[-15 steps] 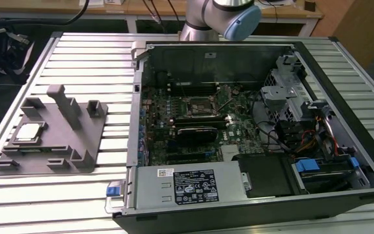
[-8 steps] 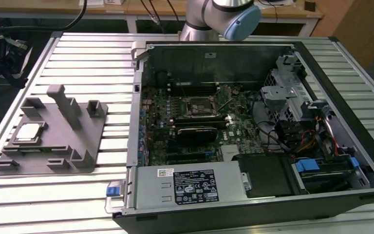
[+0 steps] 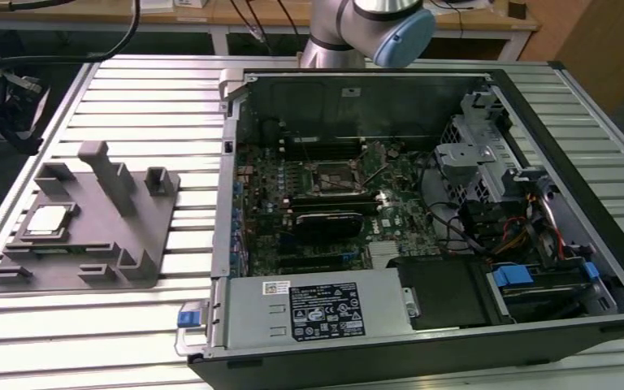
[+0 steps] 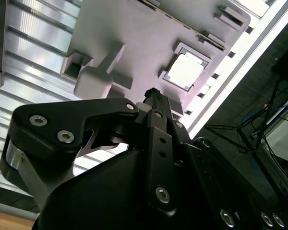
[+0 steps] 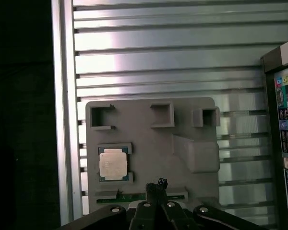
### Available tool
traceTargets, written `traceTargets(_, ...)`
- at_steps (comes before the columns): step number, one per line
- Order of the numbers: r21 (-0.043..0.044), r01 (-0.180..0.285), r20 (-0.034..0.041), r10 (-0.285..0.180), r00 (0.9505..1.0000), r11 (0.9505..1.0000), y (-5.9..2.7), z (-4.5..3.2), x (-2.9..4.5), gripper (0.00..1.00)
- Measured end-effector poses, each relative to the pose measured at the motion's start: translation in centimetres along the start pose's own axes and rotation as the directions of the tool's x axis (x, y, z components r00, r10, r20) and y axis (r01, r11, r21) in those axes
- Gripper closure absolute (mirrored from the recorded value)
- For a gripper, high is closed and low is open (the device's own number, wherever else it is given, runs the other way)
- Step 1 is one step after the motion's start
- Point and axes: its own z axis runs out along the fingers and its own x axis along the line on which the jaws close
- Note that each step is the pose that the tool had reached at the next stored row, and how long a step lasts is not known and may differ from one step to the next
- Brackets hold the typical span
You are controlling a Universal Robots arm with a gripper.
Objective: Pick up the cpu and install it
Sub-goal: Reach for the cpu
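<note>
The cpu [image 3: 49,221] is a small square chip with a shiny silver top. It lies flat in a recess of the grey plastic holder [image 3: 127,244] on the slatted table, at the exterior view's left. Both wrist views look down on the cpu [image 5: 114,164] [image 4: 185,71] in its recess. My gripper [image 5: 157,185] [image 4: 152,94] hangs high above the holder, off to one side of the chip and apart from it. Its black fingertips meet in a point with nothing between them. The black square socket [image 3: 331,180] sits on the motherboard inside the open computer case [image 3: 225,187].
The holder has upright grey posts [image 3: 106,175] and blocks beside the chip. The case holds a power supply [image 3: 312,313], cables and drive bays [image 3: 486,162] at the exterior view's right. The arm's base [image 3: 340,32] stands behind the case. The table edge [image 5: 62,120] runs close to the holder.
</note>
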Motion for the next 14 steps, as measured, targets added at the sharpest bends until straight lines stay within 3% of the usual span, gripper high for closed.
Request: traceTargets(14,0.0,0.0,0.0,0.0,1.0,1.0,-0.47,1.54,1.01,0.89)
